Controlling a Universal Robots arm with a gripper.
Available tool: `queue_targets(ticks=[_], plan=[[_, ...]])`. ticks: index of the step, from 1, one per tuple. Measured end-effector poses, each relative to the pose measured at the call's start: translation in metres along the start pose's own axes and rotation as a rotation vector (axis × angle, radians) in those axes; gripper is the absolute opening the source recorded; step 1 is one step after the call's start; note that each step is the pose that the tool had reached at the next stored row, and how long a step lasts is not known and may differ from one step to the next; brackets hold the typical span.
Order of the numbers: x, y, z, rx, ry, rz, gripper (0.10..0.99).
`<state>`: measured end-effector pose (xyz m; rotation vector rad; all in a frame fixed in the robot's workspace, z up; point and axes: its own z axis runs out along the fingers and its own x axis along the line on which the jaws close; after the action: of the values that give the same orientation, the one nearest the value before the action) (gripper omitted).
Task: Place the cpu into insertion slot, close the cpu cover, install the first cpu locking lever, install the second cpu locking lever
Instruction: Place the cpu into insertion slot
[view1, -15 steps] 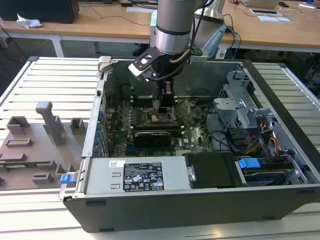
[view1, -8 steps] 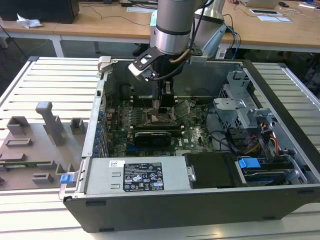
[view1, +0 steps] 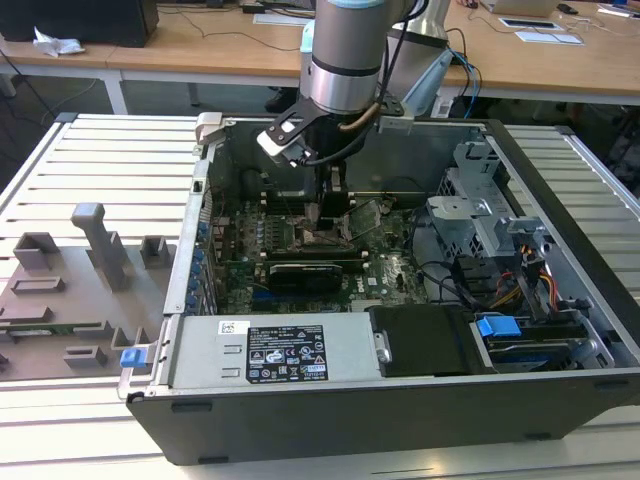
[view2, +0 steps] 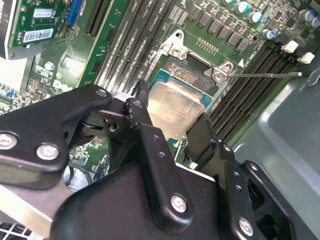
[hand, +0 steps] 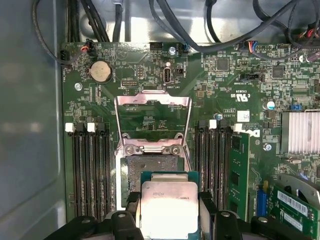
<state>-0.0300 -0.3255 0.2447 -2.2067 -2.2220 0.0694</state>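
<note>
Free room over the insertion slot (hand: 150, 166), partly taken up by the cpu (hand: 169, 212) pinched in the gripper (hand: 168, 200). Blocked on the far side by the cpu cover (hand: 152, 100), tipped up. Hemmed in by long memory slots (hand: 90, 175) on both sides. Walled off by the grey case wall (hand: 30, 125) and black cables (hand: 95, 20) further back.

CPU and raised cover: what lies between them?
In the first wrist view, the slot, bare and dark, lies between the cpu and the raised cover.
</note>
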Motion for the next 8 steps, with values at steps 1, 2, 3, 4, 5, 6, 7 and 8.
queue_targets(ticks=[1, 2, 3, 4, 5, 6, 7, 8], plan=[[0.0003, 0.0, 0.0013, -0.001, -0.0012, -0.034, 0.545], [0.0019, 0.0002, 0.0031, -0.001, -0.0015, -0.041, 0.545], [0.0034, 0.0004, 0.0054, -0.001, -0.0015, -0.041, 0.545], [0.0047, 0.0005, 0.0071, -0.001, -0.0015, -0.041, 0.545], [0.0055, 0.0005, 0.008, -0.001, -0.0016, -0.041, 0.545], [0.0069, 0.0006, 0.0094, -0.001, -0.0016, -0.041, 0.545], [0.008, 0.0007, 0.0106, -0.001, -0.0016, -0.041, 0.545], [0.0094, 0.0008, 0.0124, -0.001, -0.0014, -0.041, 0.545]])
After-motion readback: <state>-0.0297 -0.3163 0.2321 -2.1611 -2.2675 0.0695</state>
